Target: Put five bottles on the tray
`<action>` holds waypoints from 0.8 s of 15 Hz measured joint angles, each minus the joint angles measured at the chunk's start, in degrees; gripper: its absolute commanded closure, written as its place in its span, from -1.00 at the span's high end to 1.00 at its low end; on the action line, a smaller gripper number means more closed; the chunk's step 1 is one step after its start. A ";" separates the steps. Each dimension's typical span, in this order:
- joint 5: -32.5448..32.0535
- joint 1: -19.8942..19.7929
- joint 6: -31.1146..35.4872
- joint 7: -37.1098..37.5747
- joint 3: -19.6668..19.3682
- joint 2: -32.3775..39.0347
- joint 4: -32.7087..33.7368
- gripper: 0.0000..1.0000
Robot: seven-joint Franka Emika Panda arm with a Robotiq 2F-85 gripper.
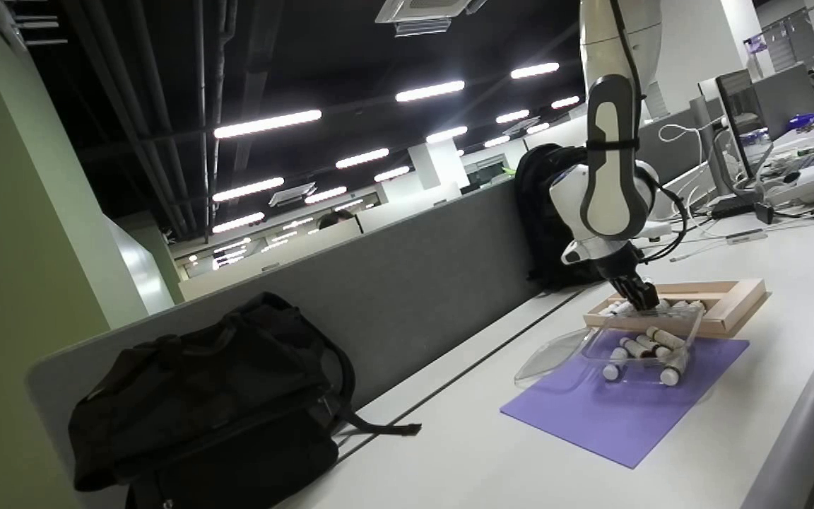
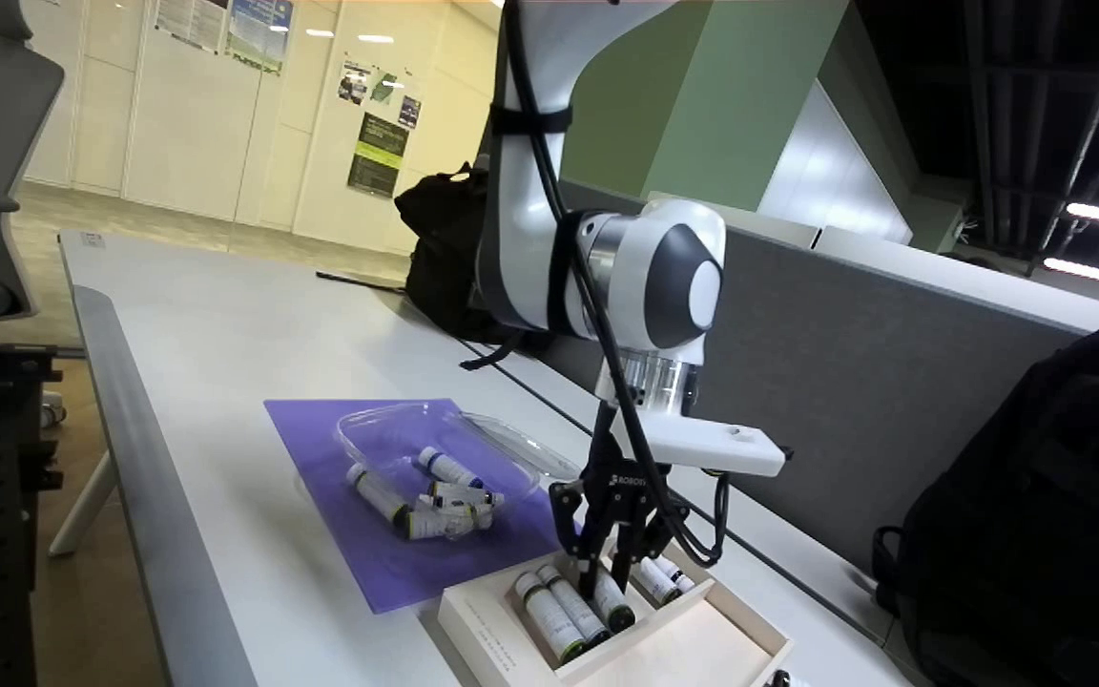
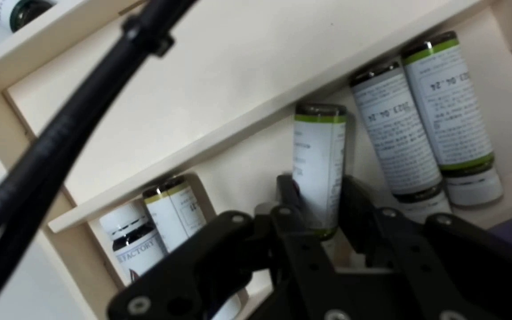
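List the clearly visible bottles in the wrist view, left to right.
Upper-left bottle outside the tray, bottle lettered FACTORY, yellow-banded bottle, green-banded bottle in the gripper, grey-banded bottle, rightmost green-banded bottle.

Tray (image 2: 487, 641): pale wood, faint print on one outer side. Mat (image 1: 626, 420), alongside the tray's edge: plain purple. Tub (image 2: 387, 434) on it: clear, the purple showing through. Bottles (image 3: 394, 129): white labels, dark print, dark glass, white caps. Lime-green bands on the bottle (image 3: 454, 106) nearest the tray's corner and on the bottle (image 3: 319, 164) at the gripper (image 2: 604, 577); ochre band on another bottle (image 3: 177, 213), nearer the opposite edge. Gripper: black, white lettering. Arm (image 1: 615, 205): white, dark grey panels, black straps. Table (image 1: 478, 459): white, grey strip down one edge. Partition (image 1: 435, 268) past the opposite edge: grey. Bags (image 1: 223, 396) by it: black. Wall (image 1: 18, 304): green, one face paler.
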 measured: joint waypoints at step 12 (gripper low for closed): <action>0.71 -4.39 6.92 -21.24 4.41 -3.13 -5.39 0.34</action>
